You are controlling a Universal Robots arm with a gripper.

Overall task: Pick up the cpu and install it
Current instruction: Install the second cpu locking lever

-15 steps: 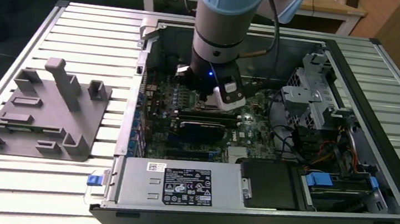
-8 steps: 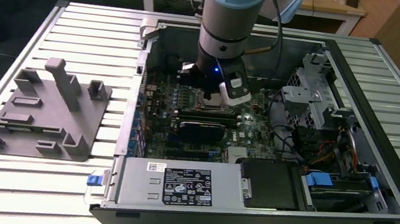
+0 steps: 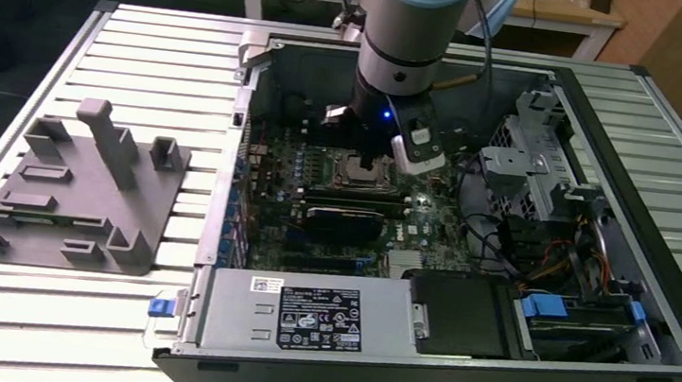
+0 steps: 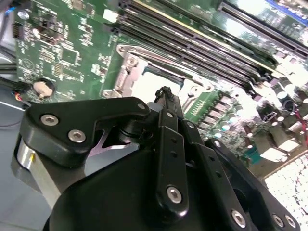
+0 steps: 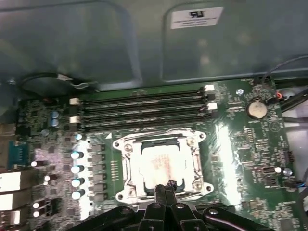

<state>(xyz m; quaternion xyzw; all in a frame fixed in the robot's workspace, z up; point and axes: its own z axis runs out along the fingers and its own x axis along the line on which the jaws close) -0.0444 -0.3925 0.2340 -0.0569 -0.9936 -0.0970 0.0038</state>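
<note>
We see small flat square cpu (image 5: 156, 166), pale silvery-beige metal top, lying flat and level inside metal-framed socket on green motherboard. In exterior view we make it out as small pale square (image 3: 358, 168) in open computer case. In second wrist view only pale strip (image 4: 161, 76) shows.

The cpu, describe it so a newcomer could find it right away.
Start at the open computer case and its green motherboard. Below the four long memory slots sits a silver socket frame. The cpu is the pale flat square inside it, beside the claw.
</note>
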